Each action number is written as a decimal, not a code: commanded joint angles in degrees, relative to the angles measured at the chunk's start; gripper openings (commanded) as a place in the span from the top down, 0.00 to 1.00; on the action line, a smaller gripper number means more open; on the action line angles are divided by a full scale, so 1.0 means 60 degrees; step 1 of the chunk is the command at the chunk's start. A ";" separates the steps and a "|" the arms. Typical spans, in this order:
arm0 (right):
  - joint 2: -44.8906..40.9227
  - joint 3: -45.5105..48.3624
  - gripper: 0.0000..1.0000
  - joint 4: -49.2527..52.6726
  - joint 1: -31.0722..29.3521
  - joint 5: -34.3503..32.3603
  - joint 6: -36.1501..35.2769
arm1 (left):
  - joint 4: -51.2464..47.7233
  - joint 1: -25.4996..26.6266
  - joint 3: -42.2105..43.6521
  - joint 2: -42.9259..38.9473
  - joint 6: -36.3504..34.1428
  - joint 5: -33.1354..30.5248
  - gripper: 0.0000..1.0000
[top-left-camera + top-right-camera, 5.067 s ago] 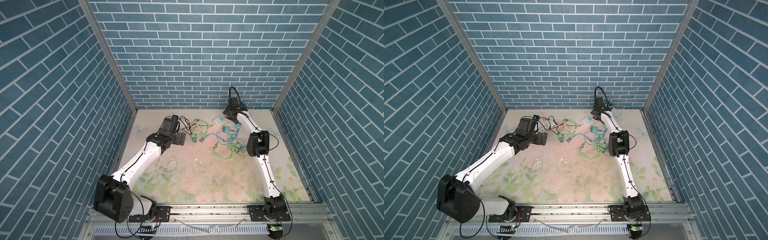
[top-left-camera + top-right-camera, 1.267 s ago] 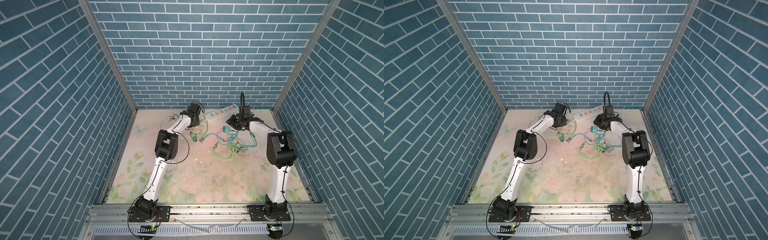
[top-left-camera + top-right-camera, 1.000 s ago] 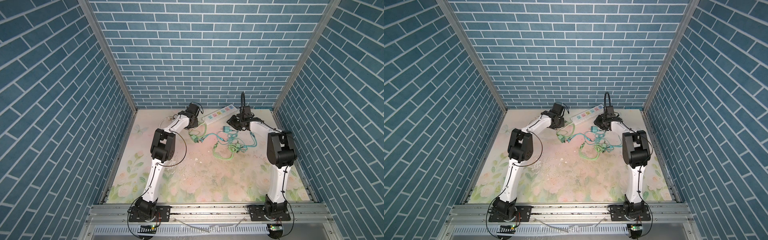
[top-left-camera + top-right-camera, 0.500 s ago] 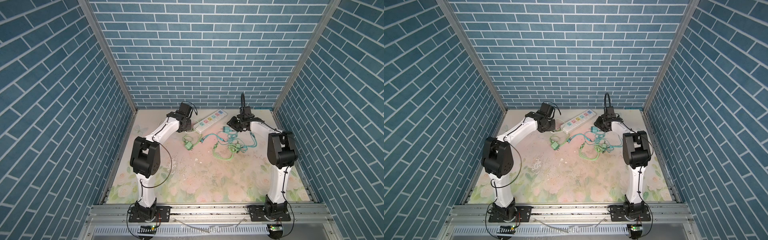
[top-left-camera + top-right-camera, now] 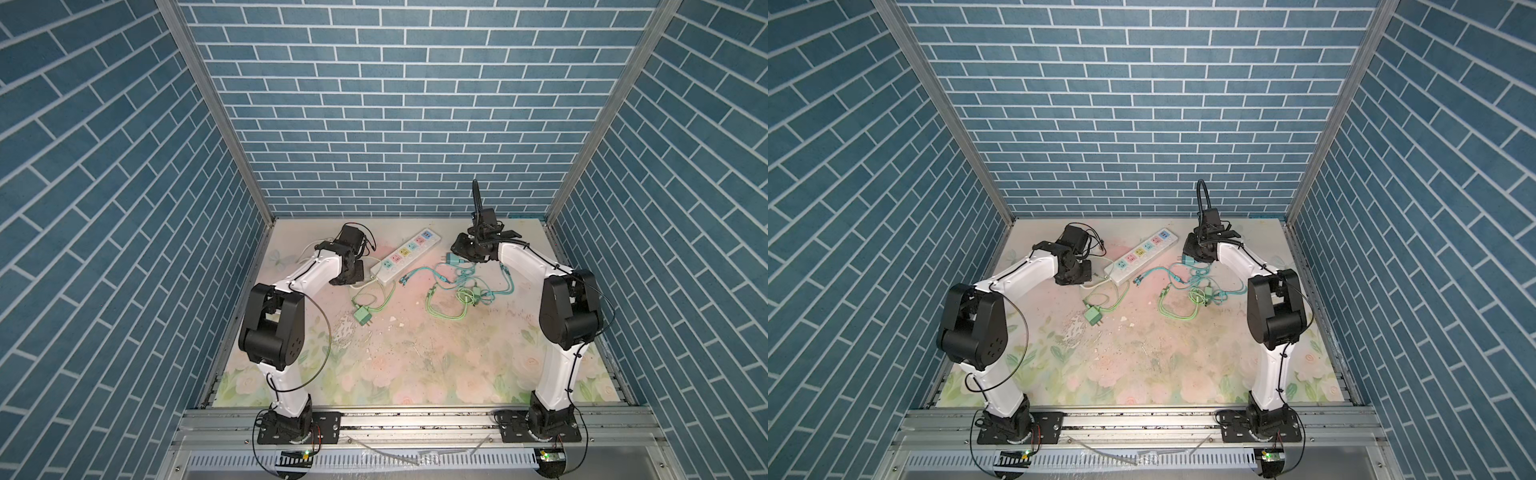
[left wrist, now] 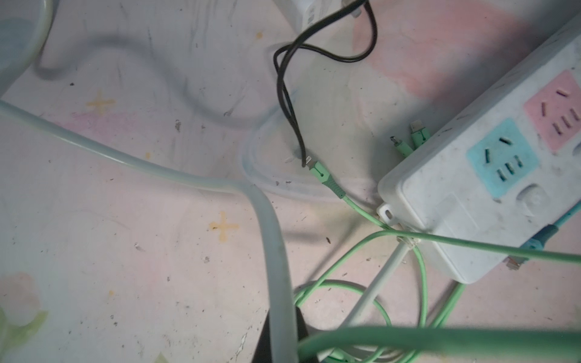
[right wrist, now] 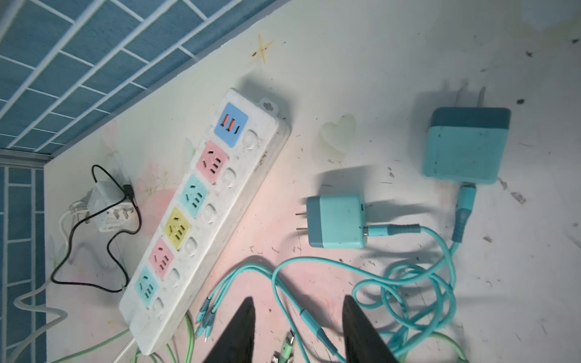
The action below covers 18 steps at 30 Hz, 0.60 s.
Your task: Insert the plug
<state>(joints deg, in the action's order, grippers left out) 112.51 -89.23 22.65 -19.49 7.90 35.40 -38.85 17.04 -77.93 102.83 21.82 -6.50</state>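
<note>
On the floral mat (image 5: pixel 415 365), nearest: a green adapter (image 5: pixel 362 324) is seen lying loose, well apart from both claws.

Further back, the left gripper (image 5: pixel 348 277) is found clenched beside the near end of the power strip (image 5: pixel 405 255). The strip's white cord (image 6: pixel 270 251) runs against its dark finger. Whether the cord is pinched cannot be told.

No socket is occupied.

Beyond, a small teal adapter plug (image 7: pixel 334 221) is laid flat near the strip, prongs aimed at it. A larger teal adapter (image 7: pixel 465 144) is noted close by.

The right gripper (image 7: pixel 298 298) is seen released and empty over the teal cables (image 7: pixel 408 283).

Step judged: grasping the small teal plug. The jaws should be widened and centred across the body's flat sides. The cable is best cleared and the prongs left exposed for the socket.
</note>
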 commanded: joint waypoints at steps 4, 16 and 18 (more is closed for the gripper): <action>0.0566 -0.0492 0.51 0.0575 -0.0037 -0.0423 -0.0432 | -0.0029 -0.0086 -0.0001 -0.0504 -0.0169 -0.0282 0.81; 0.2578 -0.2884 0.39 0.0860 -0.0034 0.0069 -0.0526 | 0.0100 -0.0073 -0.0095 -0.1026 -0.0120 -0.0190 0.49; 0.2822 -0.3243 0.37 0.0882 -0.0052 0.0165 -0.0511 | 0.0179 -0.0042 0.0016 -0.1172 -0.0193 -0.0268 0.48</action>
<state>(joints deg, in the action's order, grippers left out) 127.13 -104.90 26.24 -19.51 7.51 33.12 -38.04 16.69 -77.95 97.86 21.10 -7.40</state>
